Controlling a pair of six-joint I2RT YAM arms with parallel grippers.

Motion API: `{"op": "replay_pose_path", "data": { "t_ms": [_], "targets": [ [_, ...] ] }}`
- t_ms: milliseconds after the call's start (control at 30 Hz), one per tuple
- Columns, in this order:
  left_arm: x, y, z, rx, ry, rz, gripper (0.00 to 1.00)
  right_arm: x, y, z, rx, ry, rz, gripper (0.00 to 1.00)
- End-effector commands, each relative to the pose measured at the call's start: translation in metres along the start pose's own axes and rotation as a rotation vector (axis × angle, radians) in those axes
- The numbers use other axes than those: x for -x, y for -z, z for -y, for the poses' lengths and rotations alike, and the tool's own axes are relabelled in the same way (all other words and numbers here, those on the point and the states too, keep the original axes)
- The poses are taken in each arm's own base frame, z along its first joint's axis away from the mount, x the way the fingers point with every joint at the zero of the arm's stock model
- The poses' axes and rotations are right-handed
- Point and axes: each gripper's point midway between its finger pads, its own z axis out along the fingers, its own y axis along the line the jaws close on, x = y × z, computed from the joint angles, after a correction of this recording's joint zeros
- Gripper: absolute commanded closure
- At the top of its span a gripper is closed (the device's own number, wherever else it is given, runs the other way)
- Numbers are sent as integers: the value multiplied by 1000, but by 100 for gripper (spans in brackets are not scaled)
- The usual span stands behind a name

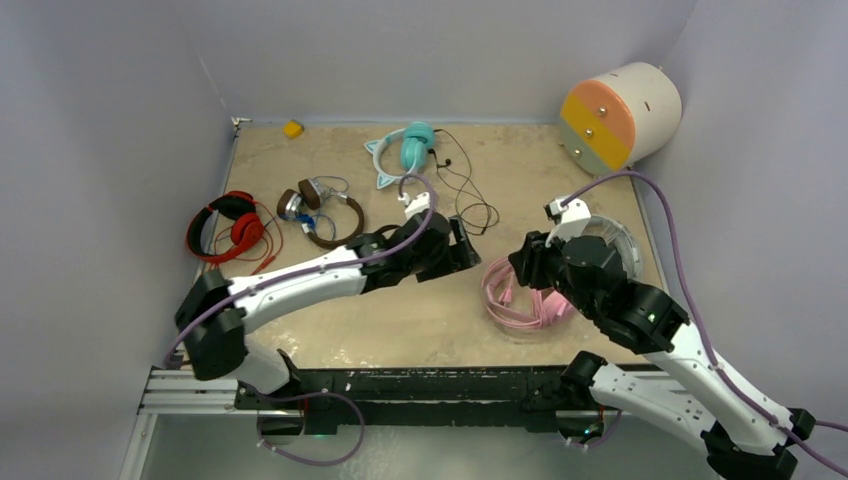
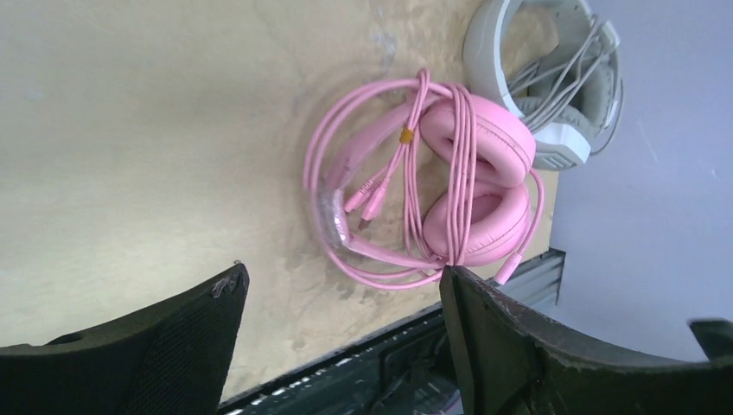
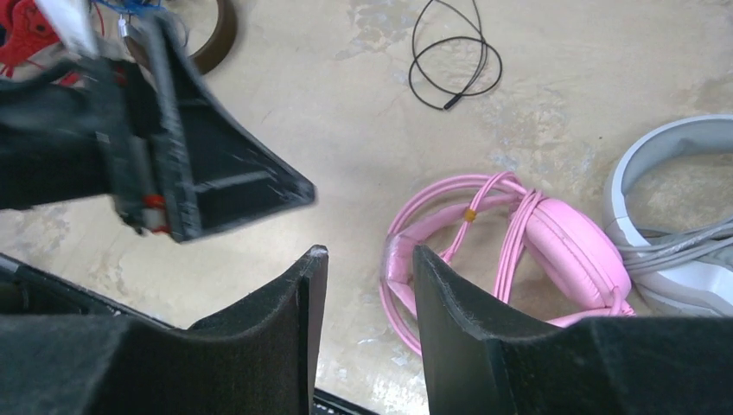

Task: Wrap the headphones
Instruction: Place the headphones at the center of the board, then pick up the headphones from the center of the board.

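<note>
The pink headphones (image 1: 520, 305) (image 2: 480, 147) (image 3: 570, 251) lie near the table's front edge, their pink cord wound around the ear cups. My left gripper (image 1: 472, 248) (image 2: 341, 272) hovers just left of them, open wide and holding nothing. My right gripper (image 1: 522, 262) (image 3: 369, 252) hangs above their left side, open with bare table showing between its fingers. The grey-white headphones (image 1: 628, 245) (image 2: 562, 143) (image 3: 657, 147) lie right behind the pink pair, partly under my right arm. The brown pair with silver cups (image 1: 320, 212) rests at the left centre.
Red headphones (image 1: 225, 228) lie at the far left and a teal cat-ear pair (image 1: 405, 150) at the back, with a loose black cable (image 1: 465, 195) (image 3: 455, 65) beside it. A small yellow block (image 1: 292, 128) sits at the back left. A cream, orange and yellow cylinder (image 1: 620, 115) stands at the back right.
</note>
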Motion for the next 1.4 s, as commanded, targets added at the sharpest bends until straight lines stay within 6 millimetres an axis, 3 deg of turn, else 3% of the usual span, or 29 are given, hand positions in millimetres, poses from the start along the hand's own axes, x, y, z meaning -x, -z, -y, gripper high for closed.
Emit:
{"op": "replay_pose_path", "data": {
  "t_ms": [0, 100, 233, 467, 667, 867, 967, 1067, 1367],
  "targets": [
    [34, 34, -19, 20, -110, 179, 19, -7, -4, -4, 24, -1, -7, 56],
    [50, 60, -30, 39, -127, 259, 12, -12, -11, -5, 23, 12, -26, 56],
    [59, 80, -51, 91, -180, 294, 0, -14, -20, -16, 78, 34, -18, 55],
    [73, 113, -74, 72, -233, 410, 0, -11, -37, -43, 204, 25, 40, 54],
    [59, 139, -75, -55, -336, 385, 2, -11, -52, -51, 224, 23, 58, 54],
    [75, 160, -106, 76, -296, 470, 7, 1, -67, -54, 202, 31, 114, 54],
    [81, 165, -122, 172, -268, 491, 13, 5, -74, -57, 204, 31, 130, 53],
    [81, 163, -126, 203, -256, 486, 13, 1, -80, -56, 191, 31, 124, 53],
    [75, 128, -113, 121, -250, 359, 10, -12, -79, -44, 162, 46, 125, 52]
  ]
}}
